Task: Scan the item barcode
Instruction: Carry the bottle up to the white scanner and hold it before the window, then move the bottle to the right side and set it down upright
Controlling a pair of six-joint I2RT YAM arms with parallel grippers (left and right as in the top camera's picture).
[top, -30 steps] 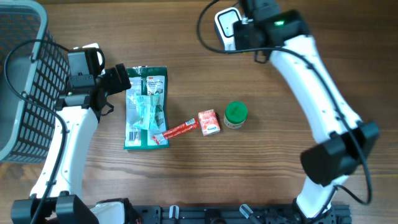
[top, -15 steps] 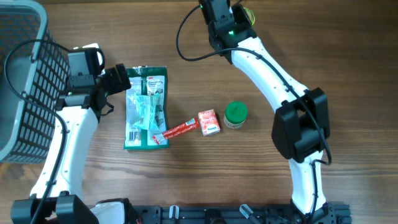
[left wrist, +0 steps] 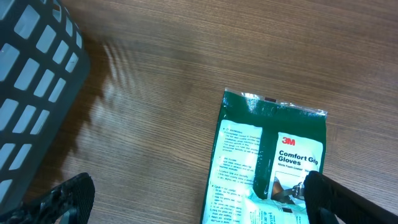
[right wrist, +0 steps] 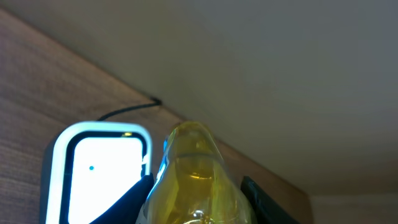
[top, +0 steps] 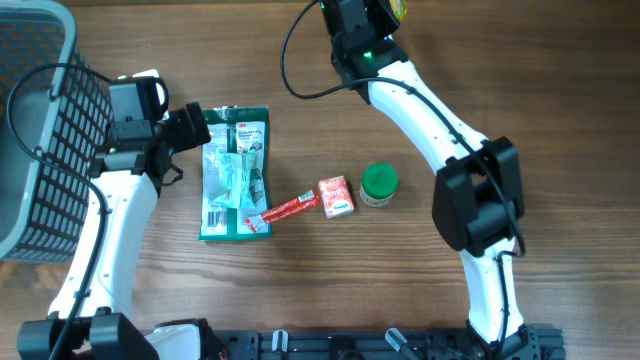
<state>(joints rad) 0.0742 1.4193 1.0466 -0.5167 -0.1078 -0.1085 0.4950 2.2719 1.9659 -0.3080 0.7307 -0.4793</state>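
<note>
The left wrist view is right over the green packet, and the branding is plain. A red "3M" logo sits in a white panel near its top. Just under it, in dark lettering, comes "Comfort G", with the rest of that word hard to make out, and then "Gloves" on the line below. Left of that, a column of fine dark print runs down another white panel, far too small to read. In the overhead view, the red box and the red sachet both carry print, none of it legible.
</note>
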